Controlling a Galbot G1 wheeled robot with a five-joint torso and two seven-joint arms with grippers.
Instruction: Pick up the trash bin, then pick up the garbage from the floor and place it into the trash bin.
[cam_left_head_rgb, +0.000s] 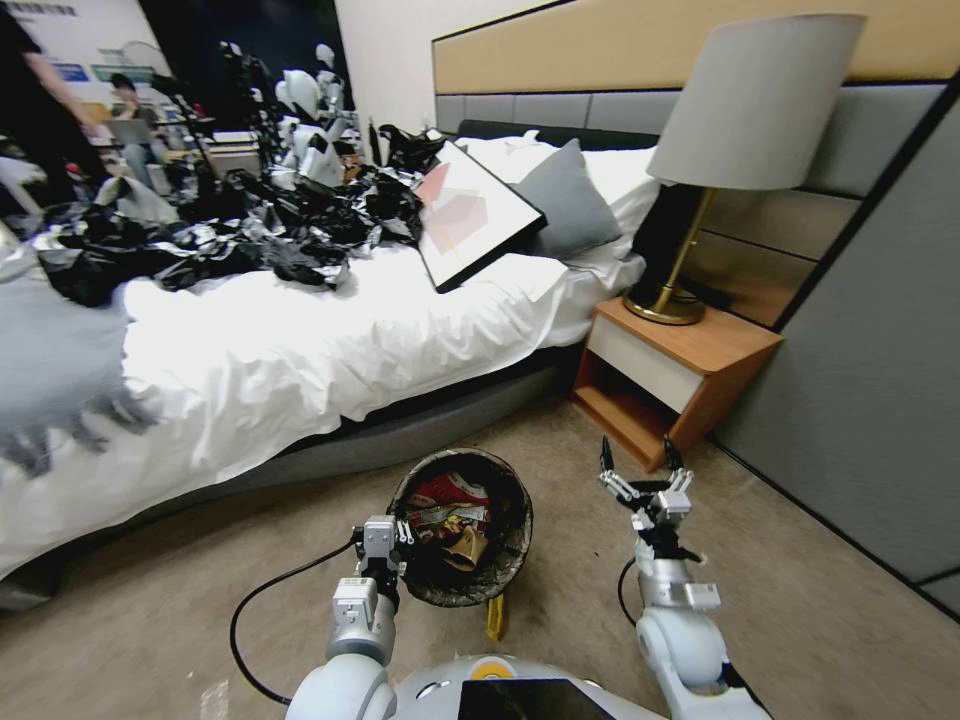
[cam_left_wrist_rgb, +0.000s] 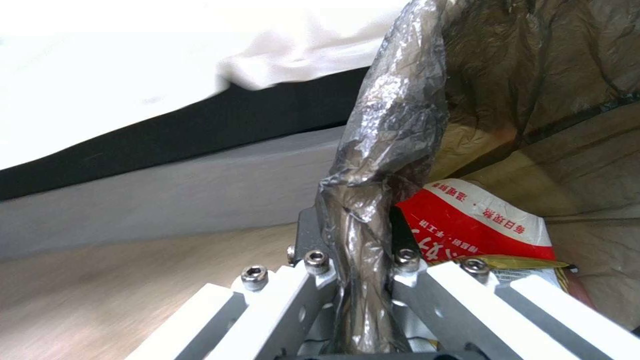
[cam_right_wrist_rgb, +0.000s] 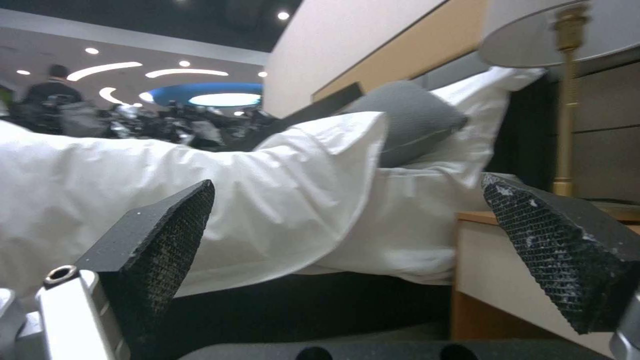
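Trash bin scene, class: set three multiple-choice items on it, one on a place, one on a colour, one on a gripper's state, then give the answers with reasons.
1. Where is the trash bin?
A. On the bed
B. In front of the robot, beside the bed
C. On the nightstand

2. What colours is the large wrapper inside the bin?
A. Red and white
B. Blue and green
C. Plain black

3. How is the right gripper?
A. Shut on a wrapper
B. Shut on the lamp
C. Open, holding nothing

Answers: 1 B, the head view shows it before the robot, its rim held by the left gripper. 2 A, the left wrist view shows red with white. 3 C, its fingers stand wide apart with only the bed between.
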